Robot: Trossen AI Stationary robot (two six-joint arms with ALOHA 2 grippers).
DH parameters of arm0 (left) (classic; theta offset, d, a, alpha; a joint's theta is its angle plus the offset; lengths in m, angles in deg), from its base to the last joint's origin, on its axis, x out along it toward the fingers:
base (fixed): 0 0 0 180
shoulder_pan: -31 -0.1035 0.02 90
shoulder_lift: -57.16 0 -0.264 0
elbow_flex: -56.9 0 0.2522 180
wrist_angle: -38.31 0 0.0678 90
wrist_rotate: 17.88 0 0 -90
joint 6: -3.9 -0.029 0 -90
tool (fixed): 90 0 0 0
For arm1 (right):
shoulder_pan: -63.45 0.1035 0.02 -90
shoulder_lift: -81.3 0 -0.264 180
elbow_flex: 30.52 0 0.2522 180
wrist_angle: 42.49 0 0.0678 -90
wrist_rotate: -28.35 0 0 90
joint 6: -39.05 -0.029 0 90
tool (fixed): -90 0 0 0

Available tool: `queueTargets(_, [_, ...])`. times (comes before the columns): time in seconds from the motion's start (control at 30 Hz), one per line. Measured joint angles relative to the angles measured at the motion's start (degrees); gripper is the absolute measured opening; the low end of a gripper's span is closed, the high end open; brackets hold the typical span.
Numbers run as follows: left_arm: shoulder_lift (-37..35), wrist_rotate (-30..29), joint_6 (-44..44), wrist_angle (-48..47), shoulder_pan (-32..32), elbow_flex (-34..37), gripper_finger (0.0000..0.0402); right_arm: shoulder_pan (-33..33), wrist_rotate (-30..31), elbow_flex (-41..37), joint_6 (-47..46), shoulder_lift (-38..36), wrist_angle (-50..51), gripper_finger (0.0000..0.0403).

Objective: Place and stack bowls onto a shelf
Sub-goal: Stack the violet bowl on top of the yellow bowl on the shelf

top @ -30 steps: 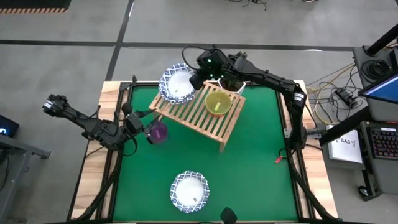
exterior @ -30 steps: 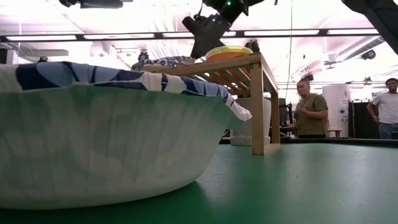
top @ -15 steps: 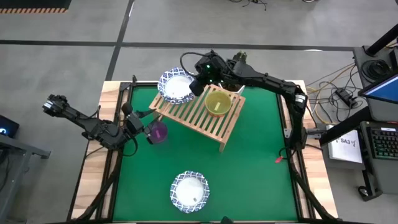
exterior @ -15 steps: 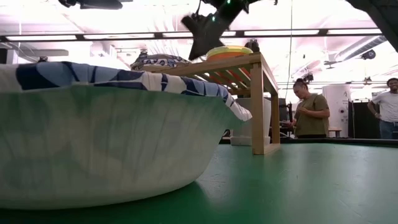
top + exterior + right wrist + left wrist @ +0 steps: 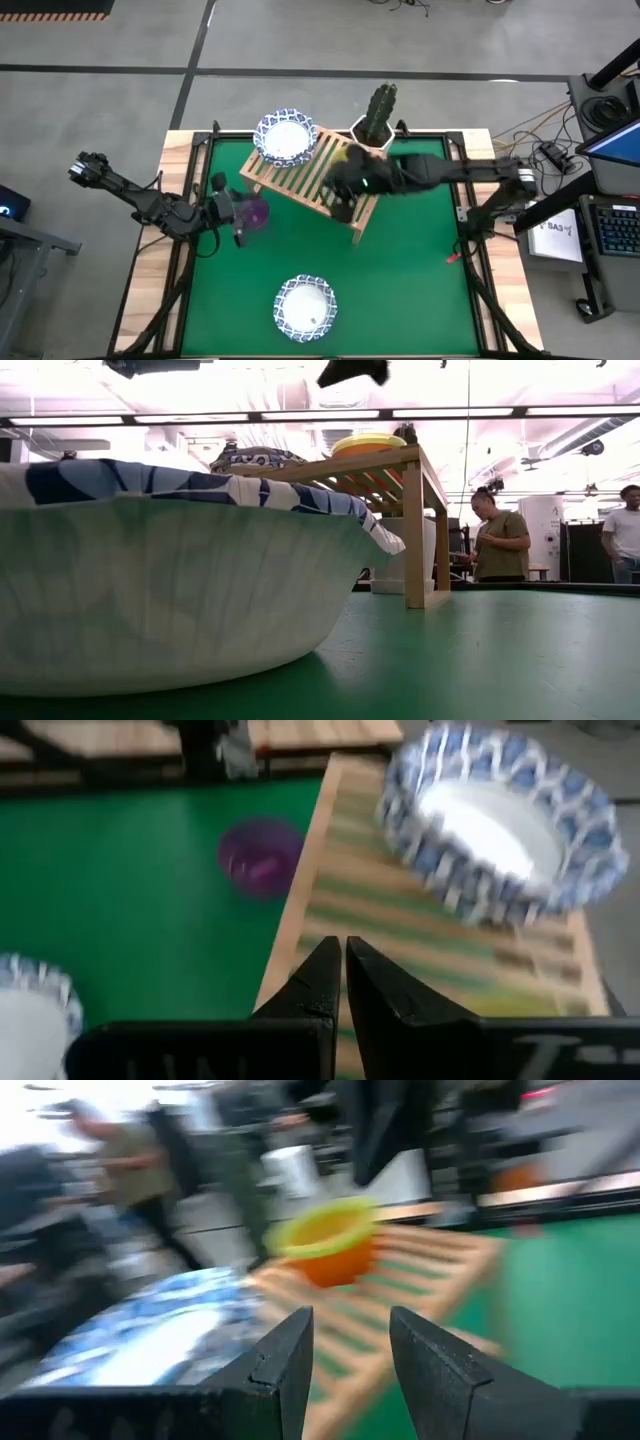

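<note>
A white bowl with a blue rim (image 5: 287, 138) sits on the far left end of the wooden shelf (image 5: 300, 175). A yellow-green bowl (image 5: 322, 1240) nested over an orange one stands farther right on the slats, mostly hidden under my right arm in the high view. My right gripper (image 5: 340, 195) hovers shut above the middle of the shelf. The small purple bowl (image 5: 256, 213) rests on the green mat by the shelf's near left side. My left gripper (image 5: 230, 210) is open just left of it, with nothing between its fingers (image 5: 290, 1355). Another blue-rimmed bowl (image 5: 306, 307) sits near the near edge.
A cactus in a white pot (image 5: 377, 112) stands past the shelf's far right corner. The near bowl (image 5: 180, 580) fills the low view's left half. Bare green mat (image 5: 420, 280) lies right of it. Two people (image 5: 495, 532) stand in the room behind.
My right gripper has left the blue-rimmed bowl at the shelf's far left end. It has swung toward the near right, and now hangs over the shelf's middle, covering the yellow-green bowl from above. The bowls have stayed in place.
</note>
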Motion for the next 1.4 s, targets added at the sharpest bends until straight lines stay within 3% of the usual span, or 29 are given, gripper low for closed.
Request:
queueTargets(0.13, [0.76,10.65,4.47,-0.73,0.02,-0.59,0.0118,6.37,3.26,-11.24,-3.71,-6.52,-0.81,0.0012])
queueTargets(0.47, [10.28,9.22,28.0,-18.17,-3.18,-6.73,0.0118,19.56,2.88,-37.31,-6.02,-19.26,-19.61,0.0012])
queueTargets(0.63, [18.66,19.83,35.12,-26.1,-5.32,-8.07,0.0118,21.65,2.88,-45.73,-5.95,-24.01,-26.44,0.0012])
queueTargets(0.93, [31.18,32.19,37.93,-39.78,-9.77,-8.69,0.0118,21.64,2.93,-53.74,-3.58,-30.1,-35.07,0.0012])
queueTargets(1.4, [34.72,31.47,33.8,-43.16,-15.42,-7.82,0.0118,21.66,2.62,-54.06,-3.46,-30.43,-34.75,0.0012])
